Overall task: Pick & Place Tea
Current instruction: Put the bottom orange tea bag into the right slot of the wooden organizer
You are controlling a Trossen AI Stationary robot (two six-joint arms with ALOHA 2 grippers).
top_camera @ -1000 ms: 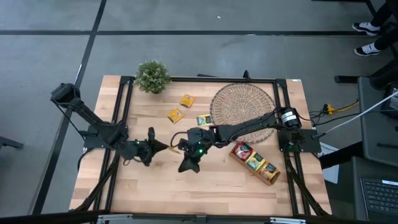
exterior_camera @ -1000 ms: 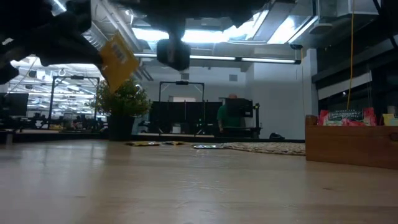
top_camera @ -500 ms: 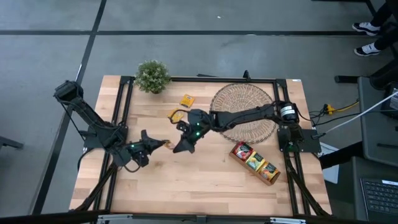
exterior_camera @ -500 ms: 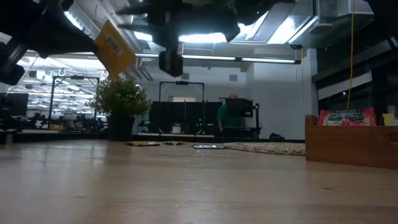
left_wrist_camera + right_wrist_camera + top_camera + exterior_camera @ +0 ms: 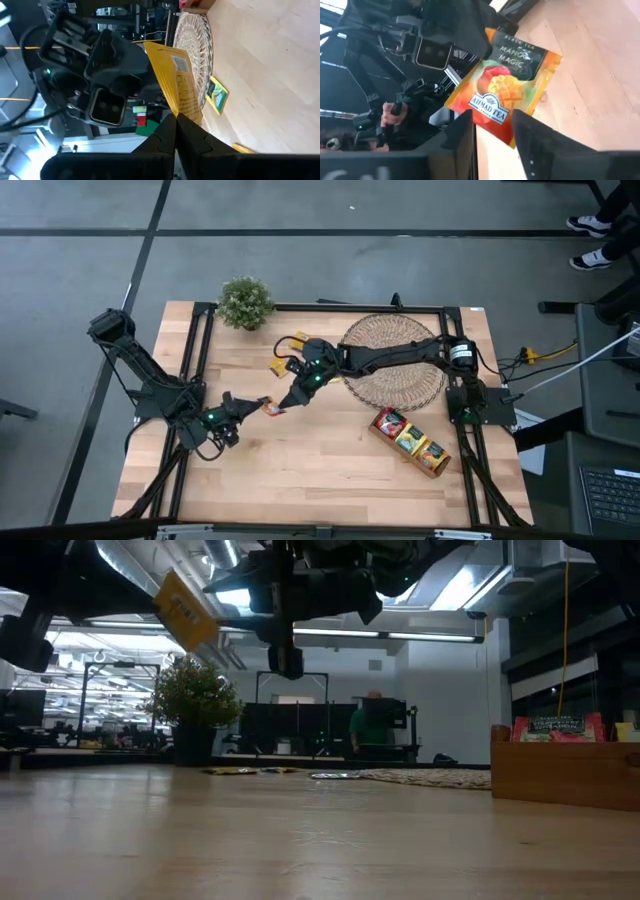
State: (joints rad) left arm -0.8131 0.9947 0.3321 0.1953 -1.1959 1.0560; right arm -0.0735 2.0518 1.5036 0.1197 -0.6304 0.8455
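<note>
While the left gripper (image 5: 262, 407) pinches the small flat yellow-orange tea sachet (image 5: 270, 408) tight in its shut fingers, above the pale wooden table (image 5: 330, 470), the right gripper (image 5: 291, 397) sits just beside it at about two o'clock. Its fingers stand apart with the sachet lined up between them, and it looks like they are not touching the sachet, though that is hard to see. Other yellow sachets (image 5: 300, 341) lie by the round woven mat (image 5: 392, 350). To do this well, the left arm should keep squeezing, stay steady, and hold the sachet still for the right gripper to take.
</note>
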